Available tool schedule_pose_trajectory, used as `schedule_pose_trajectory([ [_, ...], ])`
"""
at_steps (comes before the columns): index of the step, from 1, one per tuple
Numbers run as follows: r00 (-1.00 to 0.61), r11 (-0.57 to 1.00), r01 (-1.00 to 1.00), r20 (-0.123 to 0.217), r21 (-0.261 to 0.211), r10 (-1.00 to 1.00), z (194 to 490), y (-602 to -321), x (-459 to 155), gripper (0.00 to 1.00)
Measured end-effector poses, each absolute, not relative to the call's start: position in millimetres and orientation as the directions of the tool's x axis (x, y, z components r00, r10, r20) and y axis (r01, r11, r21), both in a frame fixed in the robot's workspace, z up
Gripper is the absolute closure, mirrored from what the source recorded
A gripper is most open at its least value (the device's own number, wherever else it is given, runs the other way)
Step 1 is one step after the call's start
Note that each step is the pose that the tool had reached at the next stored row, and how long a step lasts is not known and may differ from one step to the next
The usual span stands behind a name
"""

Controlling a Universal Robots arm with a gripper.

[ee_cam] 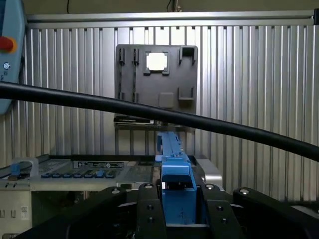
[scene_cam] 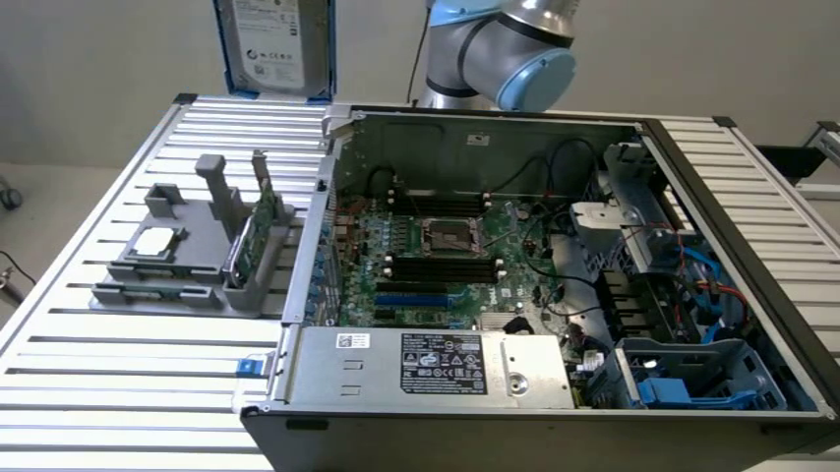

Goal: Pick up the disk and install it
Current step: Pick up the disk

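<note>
The disk, a silver-grey drive with a white label in a blue carrier, hangs upright high above the table's far side, at the exterior view's left of the open computer case. In the wrist view I see the disk edge-on as a blue strip. My gripper is shut on the disk, with a black finger pressed against each side of the carrier. The robot arm's grey-and-blue joint stands behind the case.
A grey holder on the slatted table carries a small silver chip and an upright green card. The case holds a motherboard, a power supply and a blue drive bay. A black cable crosses the wrist view.
</note>
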State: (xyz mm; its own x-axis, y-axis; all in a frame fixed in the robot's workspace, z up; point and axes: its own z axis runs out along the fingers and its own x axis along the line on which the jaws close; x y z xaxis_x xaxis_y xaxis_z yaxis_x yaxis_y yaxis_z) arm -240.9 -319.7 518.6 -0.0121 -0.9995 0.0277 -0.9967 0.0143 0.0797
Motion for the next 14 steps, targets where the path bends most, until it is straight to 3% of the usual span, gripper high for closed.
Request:
schedule_pose_trajectory([
  [14, -0.002, 0.005, -0.996, 0.028, 0.083, -1.000, 524, -328, -187, 0.67],
])
